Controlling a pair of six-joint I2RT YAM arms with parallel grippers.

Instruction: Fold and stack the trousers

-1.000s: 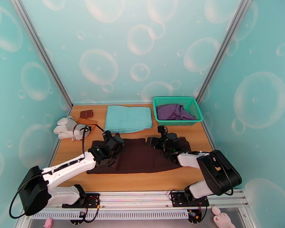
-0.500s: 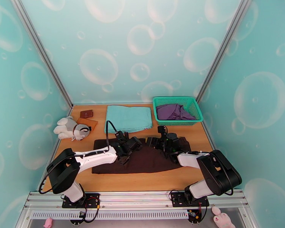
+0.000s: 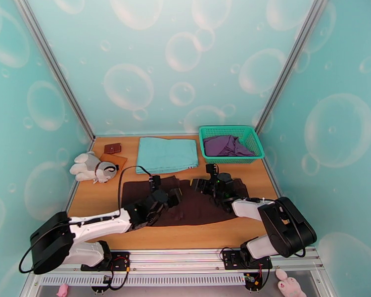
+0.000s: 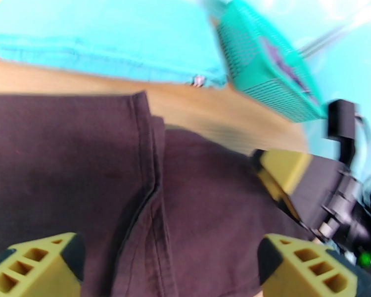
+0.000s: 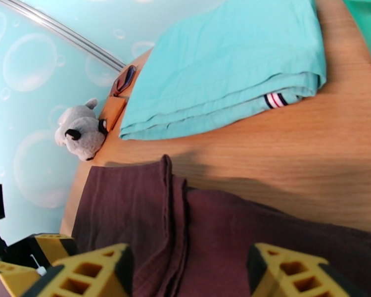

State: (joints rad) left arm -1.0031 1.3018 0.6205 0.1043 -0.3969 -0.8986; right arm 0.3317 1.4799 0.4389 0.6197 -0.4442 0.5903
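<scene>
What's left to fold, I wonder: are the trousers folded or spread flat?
Partly folded: one layer of the trousers laps over another, its seamed edge showing; they lie wide on the table, unstacked.

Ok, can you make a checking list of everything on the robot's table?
Surface: wooden table, bare at the near edge.
Job's things: brown trousers lie spread mid-table, one layer lapped over another.
Clutter: folded teal cloth, green basket holding a purple garment, plush toy, brown wallet.
End effectors: left end effector open above the trousers; right end effector open over them too.
Cables: black cable loops off the left arm.
Surroundings: teal bubble-print walls.
</scene>
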